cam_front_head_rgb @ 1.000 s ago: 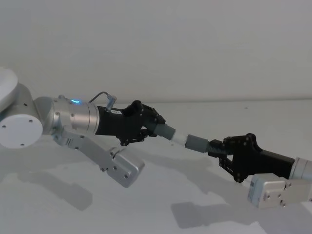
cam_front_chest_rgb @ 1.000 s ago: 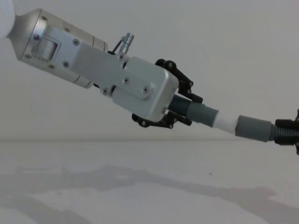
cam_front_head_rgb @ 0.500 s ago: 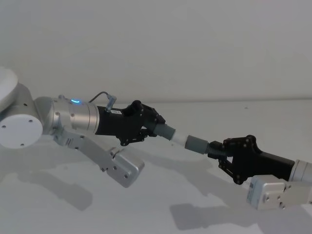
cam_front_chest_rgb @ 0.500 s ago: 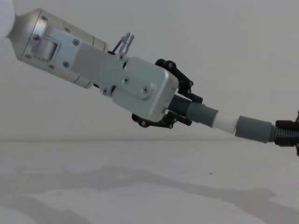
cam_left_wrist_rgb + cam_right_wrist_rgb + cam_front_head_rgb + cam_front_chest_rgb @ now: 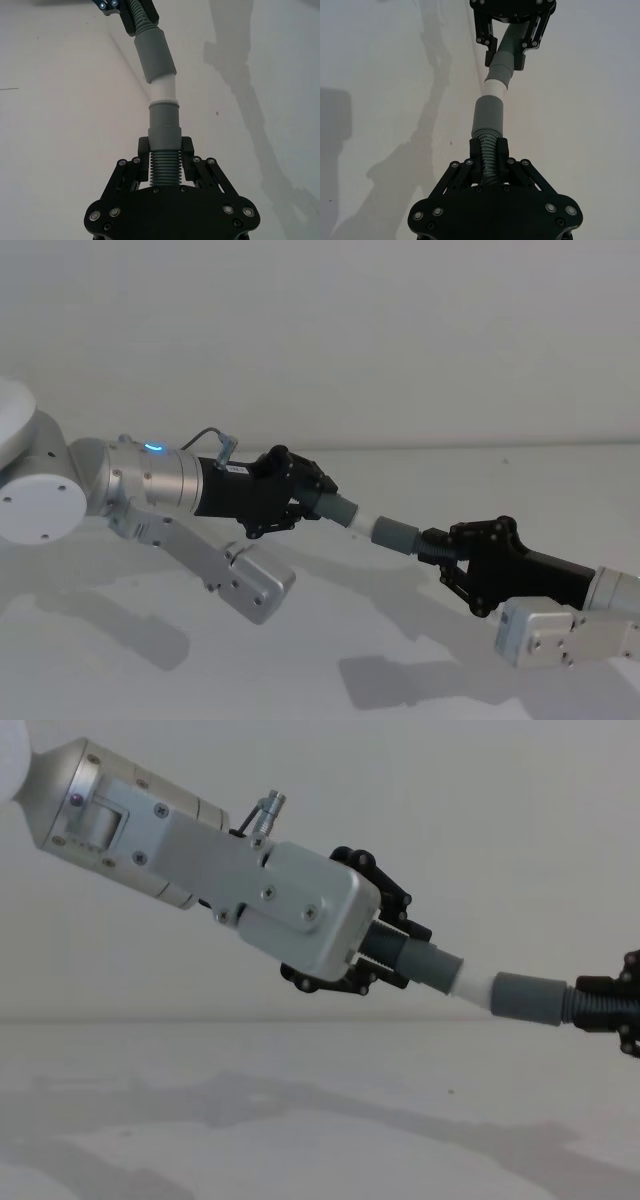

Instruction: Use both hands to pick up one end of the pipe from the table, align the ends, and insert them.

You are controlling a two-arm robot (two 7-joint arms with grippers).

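Left black two-finger pincer pinching short dark grey ribbed hose piece, held above wide white table, left of centre. Its smooth grey cuff points right, narrow white tip partly inside other cuff.

Right black two-finger pincer pinching second ribbed hose piece, right and nearer. Its smooth grey cuff sits over white tip; short band of white visible between cuffs. Pieces meet at slight angle.
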